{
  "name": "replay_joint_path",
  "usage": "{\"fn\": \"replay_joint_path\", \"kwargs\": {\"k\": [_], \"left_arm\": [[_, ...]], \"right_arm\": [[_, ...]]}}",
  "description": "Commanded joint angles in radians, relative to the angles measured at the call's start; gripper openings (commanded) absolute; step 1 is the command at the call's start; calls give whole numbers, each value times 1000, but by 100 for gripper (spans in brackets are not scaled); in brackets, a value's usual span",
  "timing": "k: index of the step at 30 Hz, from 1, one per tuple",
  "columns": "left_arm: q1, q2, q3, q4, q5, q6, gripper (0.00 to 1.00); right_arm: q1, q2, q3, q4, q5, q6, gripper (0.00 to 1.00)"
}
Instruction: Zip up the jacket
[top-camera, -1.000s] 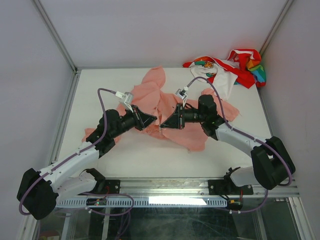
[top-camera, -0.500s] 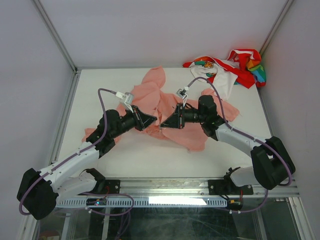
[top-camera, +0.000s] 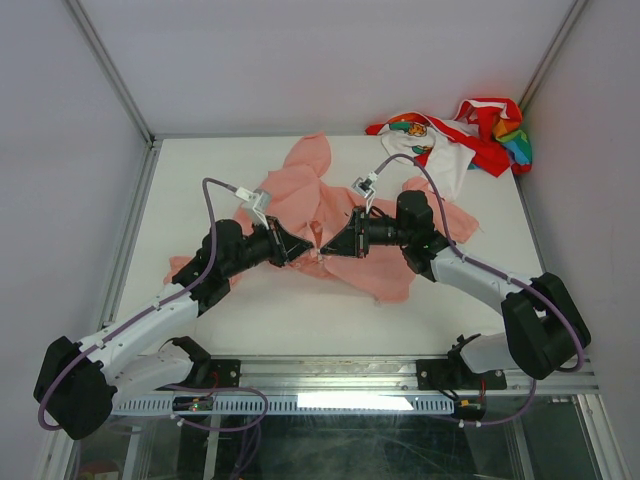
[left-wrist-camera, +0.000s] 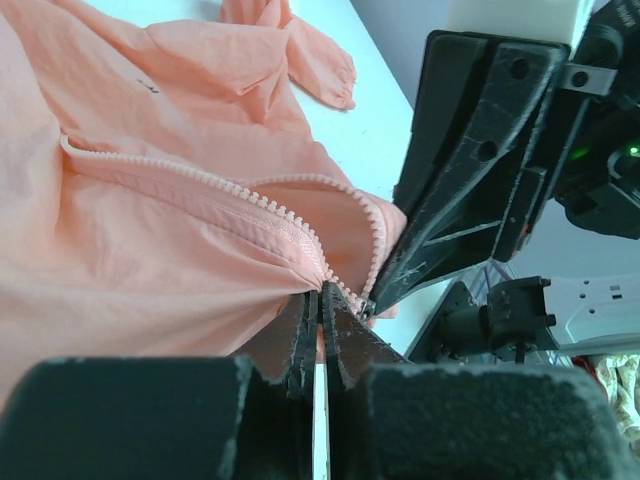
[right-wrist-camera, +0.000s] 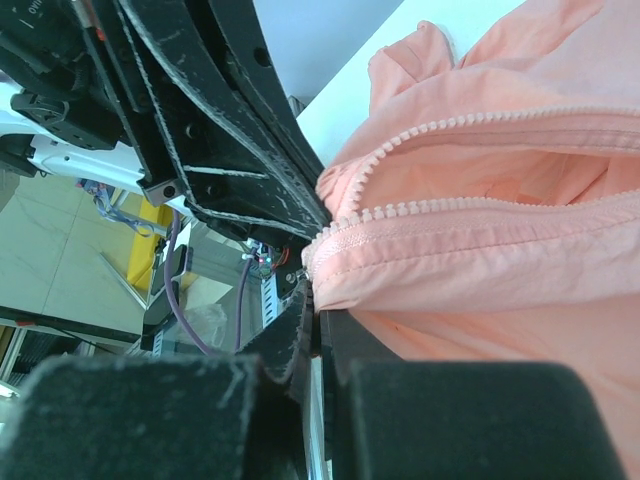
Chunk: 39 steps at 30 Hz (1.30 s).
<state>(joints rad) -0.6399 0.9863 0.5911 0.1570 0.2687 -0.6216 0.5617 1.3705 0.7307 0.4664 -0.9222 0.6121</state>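
Observation:
The salmon-pink jacket lies crumpled in the middle of the table, its front open. My left gripper is shut on the jacket's hem at the bottom of one zipper row. My right gripper is shut on the hem at the bottom of the other zipper row. The two grippers meet tip to tip over the jacket's lower edge. In the left wrist view the jacket fans out from my left gripper. In the right wrist view the jacket hangs from my right gripper.
A red, white and rainbow-coloured garment lies bunched at the back right corner. One jacket sleeve reaches toward the back wall. The enclosure's walls and metal frame border the table.
My left gripper has moved only slightly. The right arm has barely moved.

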Motion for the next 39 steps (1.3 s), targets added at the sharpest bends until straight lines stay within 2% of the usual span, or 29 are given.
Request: {"fn": "replay_joint_path", "kwargs": {"k": [1,9,12,16,23,33,39], "left_arm": [[4,-21,28,-31,-19,-12,0],[4,-17,43,-30,46,25,0],[4,-33,41,-30,21,2,0],[4,-52,44,-35,-18,-86,17],[8,-65,32,-50,-37,-214,32],[33,-88,-3,10,0,-278,40],[41,-119,-46,48,3,-335,42]], "right_arm": [[5,-10,35,78,-23,7,0],[6,3,71,6,14,15,0],[8,20,98,-54,23,11,0],[8,22,94,-47,23,11,0],[9,32,57,85,12,101,0],[11,44,35,139,22,155,0],[11,41,15,157,32,174,0]]}}
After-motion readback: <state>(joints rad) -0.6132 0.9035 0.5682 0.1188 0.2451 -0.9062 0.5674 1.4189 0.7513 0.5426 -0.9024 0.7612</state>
